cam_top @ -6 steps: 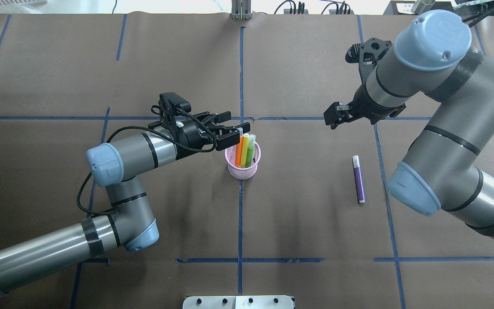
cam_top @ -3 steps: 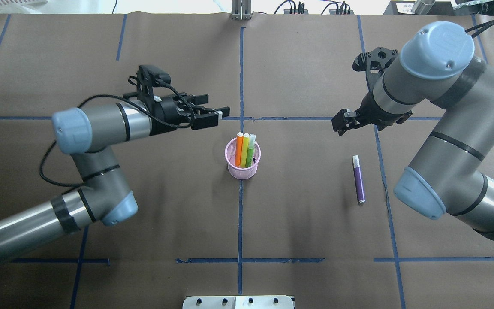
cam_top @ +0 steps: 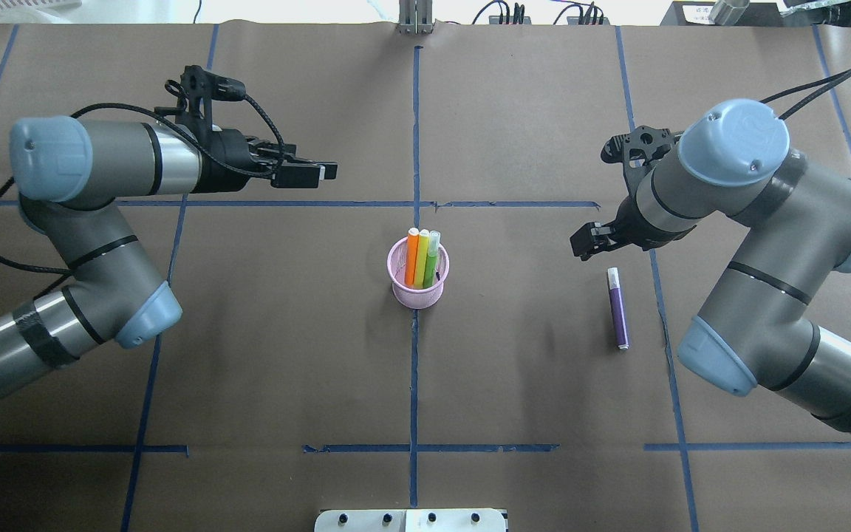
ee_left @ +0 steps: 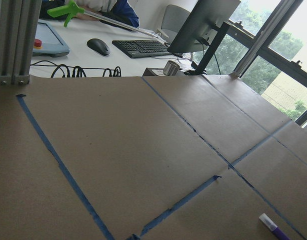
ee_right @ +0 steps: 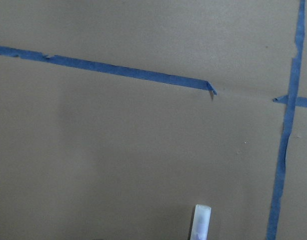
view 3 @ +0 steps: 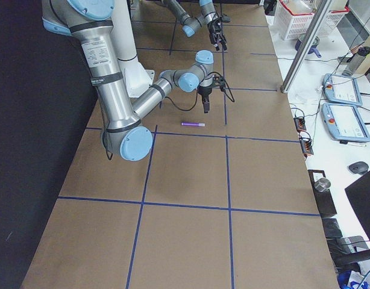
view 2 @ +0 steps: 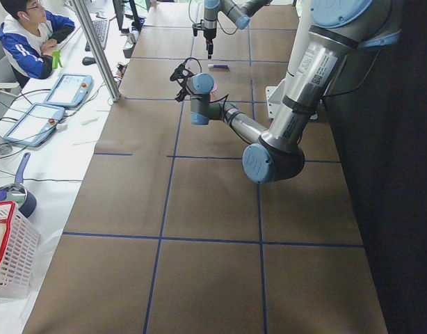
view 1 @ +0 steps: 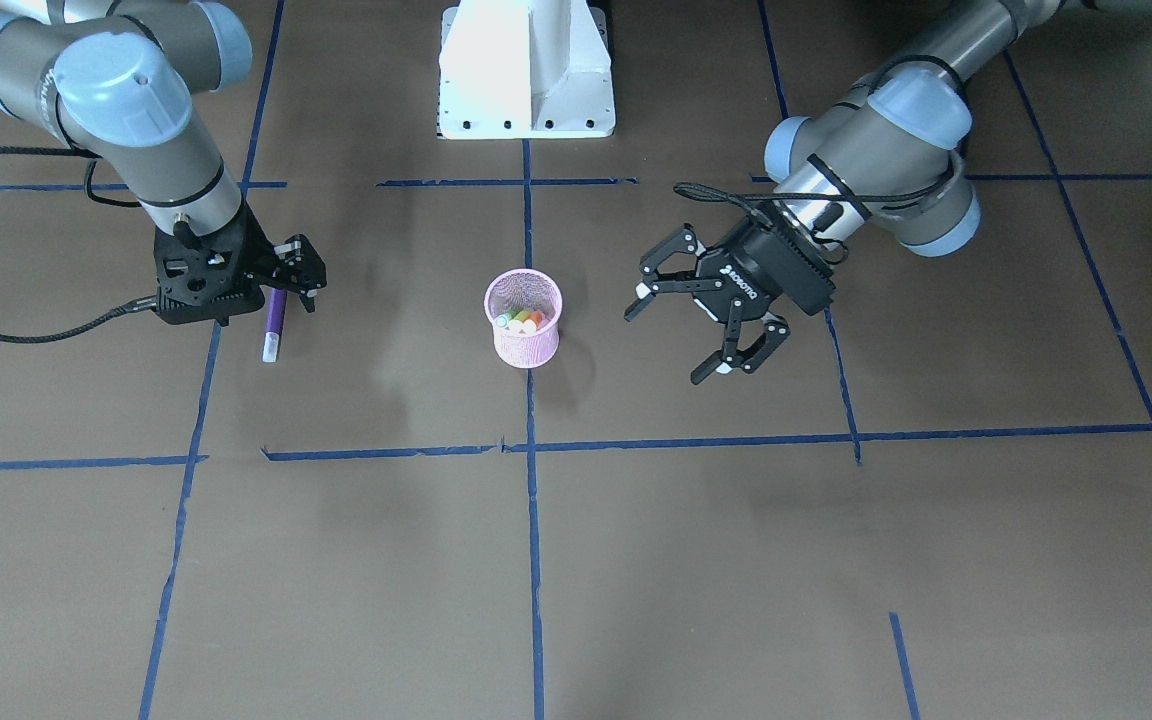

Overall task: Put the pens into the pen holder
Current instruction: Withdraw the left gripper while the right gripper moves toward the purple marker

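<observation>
"One pen lies outside the holder, then?"

"Yes, the purple pen (cam_top: 618, 310). It lies flat on the table (cam_top: 529, 399), right of centre in the overhead view. Its pale cap points toward the top of the frame, and it is well apart from the holder (cam_top: 418, 298)."

"And the holder itself?"

"Upright at mid-frame, on a blue tape line (cam_top: 414, 384). An orange pen (cam_top: 411, 258) stands tilted in it, with a yellow pen (cam_top: 423, 260) touching it on the right. A green strip shows just beside that. Whether it is another pen I cannot tell."

"Where is the right gripper (cam_top: 586, 242)?"

"Just up and left of the purple pen's cap in the overhead view. The right-side view shows it hanging above the table, apart from the pen. In the front view it sits at the left, over the pen's upper end, and its fingers look parted with nothing between them. Its wrist camera catches only the pale cap, at the bottom edge."

"And the left gripper (cam_top: 326, 172)?"

"Up and left of the holder in the overhead view, well apart from it. In the front view it is to the right of the holder, fingers spread wide and empty. Its wrist camera shows the purple pen at the lower right corner."

"Anything else?"

"In the left-side view, a person (view 2: 33, 42) sits at the upper left and a red-rimmed white basket (view 2: 15, 257) stands at the lower left."
</observation>
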